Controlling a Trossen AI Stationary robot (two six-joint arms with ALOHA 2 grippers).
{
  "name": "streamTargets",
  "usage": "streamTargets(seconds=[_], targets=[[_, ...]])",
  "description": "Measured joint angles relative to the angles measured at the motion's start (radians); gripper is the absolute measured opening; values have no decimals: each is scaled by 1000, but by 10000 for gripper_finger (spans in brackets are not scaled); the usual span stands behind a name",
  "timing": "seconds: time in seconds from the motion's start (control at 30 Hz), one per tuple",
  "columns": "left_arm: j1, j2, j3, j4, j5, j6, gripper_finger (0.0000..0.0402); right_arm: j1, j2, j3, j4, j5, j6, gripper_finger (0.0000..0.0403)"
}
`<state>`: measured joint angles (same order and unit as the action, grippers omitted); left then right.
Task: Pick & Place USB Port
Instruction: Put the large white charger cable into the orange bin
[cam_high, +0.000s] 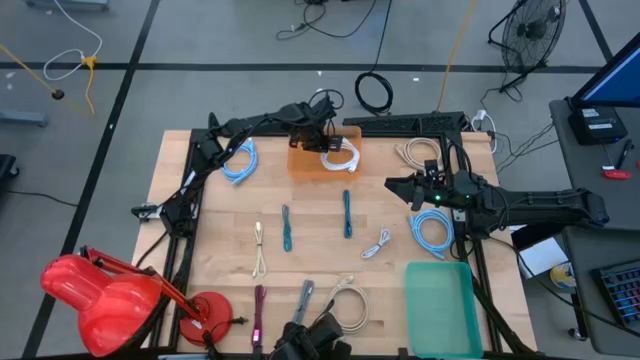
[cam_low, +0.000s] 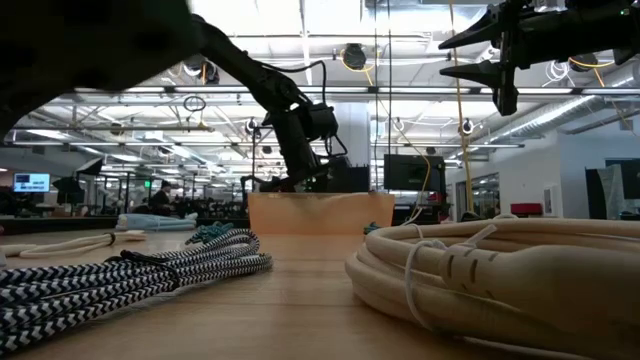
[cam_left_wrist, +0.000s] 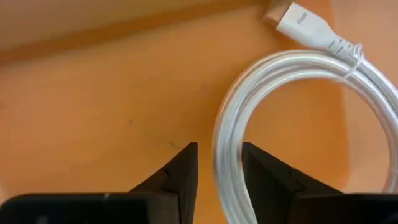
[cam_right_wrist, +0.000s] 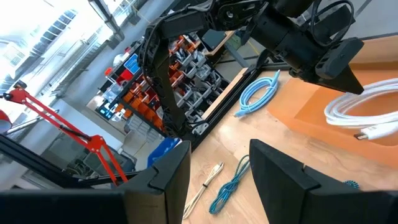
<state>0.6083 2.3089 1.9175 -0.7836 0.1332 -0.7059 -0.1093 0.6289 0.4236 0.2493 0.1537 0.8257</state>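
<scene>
High view: the left gripper (cam_high: 330, 143) sits over the orange tray (cam_high: 305, 165) at 12 o'clock on the worktop (cam_high: 220, 215), jaws narrowly parted astride the white USB cable (cam_left_wrist: 298, 74) (coiled inside). The right gripper (cam_high: 397, 187) hovers at 3 o'clock, jaws partly open, empty.

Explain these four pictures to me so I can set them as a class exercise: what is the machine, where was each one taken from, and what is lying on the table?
Two dark robot arms work at a wooden table. One picture looks straight down, one looks level across the tabletop, and two come from cameras on the arms' wrists. The left gripper is over the orange tray, its fingers open around a coiled white cable lying in the tray. The right gripper hangs open above the table, holding nothing. Other bundled cables lie around, blue, teal and beige, plus a green bin and a red lamp.
</scene>
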Motion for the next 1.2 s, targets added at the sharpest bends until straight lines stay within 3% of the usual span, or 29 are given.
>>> streamTargets(seconds=[0.23,0.43,0.5,0.7,1.03,1.2], targets=[[0,0,162,-64,7,23,109,0,0,0,0,0,-2,155],[-43,-2,314,-142,174,100,19,0,0,0,3,1,-13,155],[-78,-2,330,-134,234,122,8,0,0,0,6,1,-25,155],[-156,-2,288,-94,265,150,2,0,0,0,8,2,-30,155],[-131,0,98,22,296,112,1,0,0,0,8,-1,-27,155],[-135,0,68,45,302,104,1,0,0,0,8,-1,-27,155]])
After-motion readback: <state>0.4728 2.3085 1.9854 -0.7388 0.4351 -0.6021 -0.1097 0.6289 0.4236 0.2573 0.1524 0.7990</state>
